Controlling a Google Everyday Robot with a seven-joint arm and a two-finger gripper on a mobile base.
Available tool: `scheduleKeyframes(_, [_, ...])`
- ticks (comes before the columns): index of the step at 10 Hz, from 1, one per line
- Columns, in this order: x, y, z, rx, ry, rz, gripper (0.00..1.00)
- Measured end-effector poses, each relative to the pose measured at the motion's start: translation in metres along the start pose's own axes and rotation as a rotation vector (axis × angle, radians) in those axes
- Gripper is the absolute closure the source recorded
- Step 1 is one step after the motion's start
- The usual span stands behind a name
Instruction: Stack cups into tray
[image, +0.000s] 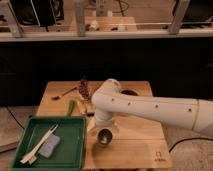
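Note:
A small shiny metal cup (104, 136) with a dark inside sits upright on the light wooden table, just right of the tray. The green plastic tray (70, 155) lies at the table's front left. My gripper (102, 128) points down from the white arm, just behind and above the cup, not touching it. No other cup shows.
In the tray lie a pale long-handled brush (41, 143) and a grey-blue sponge (49, 146). On the table behind are a pine cone (84, 89), a spoon (64, 94), a yellow-green banana (77, 106) and a dark round dish (129, 92). A railing (100, 34) runs behind.

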Motion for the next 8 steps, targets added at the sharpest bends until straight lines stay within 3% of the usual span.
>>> scheduleKeyframes(3, [0.001, 0.001, 0.018, 0.012, -0.002, 0.050, 0.20])
scheduleKeyframes(8, [-0.003, 0.006, 0.045, 0.047, -0.045, 0.085, 0.20])
